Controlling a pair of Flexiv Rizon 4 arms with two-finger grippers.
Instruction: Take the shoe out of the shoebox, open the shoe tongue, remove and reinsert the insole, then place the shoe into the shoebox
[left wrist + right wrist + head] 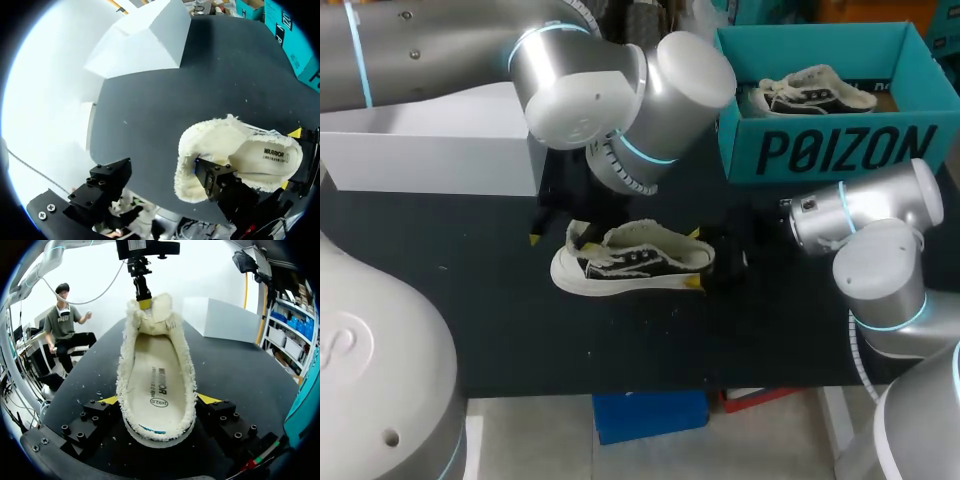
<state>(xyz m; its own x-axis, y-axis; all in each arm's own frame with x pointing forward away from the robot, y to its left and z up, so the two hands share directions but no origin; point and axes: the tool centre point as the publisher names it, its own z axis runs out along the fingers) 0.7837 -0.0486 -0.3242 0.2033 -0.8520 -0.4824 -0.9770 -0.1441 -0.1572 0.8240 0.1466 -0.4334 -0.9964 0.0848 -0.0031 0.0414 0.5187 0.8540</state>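
Shoe [630, 262] stands on black table [470, 310] near shoebox [840, 150].

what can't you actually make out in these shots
Head view: the left arm covers most of the left gripper.
Right wrist view: the tongue hides the insole toe end.
Head view: the shoebox front wall hides the second shoe sole.
Left wrist view: one finger ends inside the shoe, tip unseen.

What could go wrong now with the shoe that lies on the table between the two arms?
1. The left gripper is open, with only one finger hooked at the fleecy tongue; it may slip off.
2. The right gripper clamps the shoe only at the heel, so a pull on the tongue could twist or lift it.
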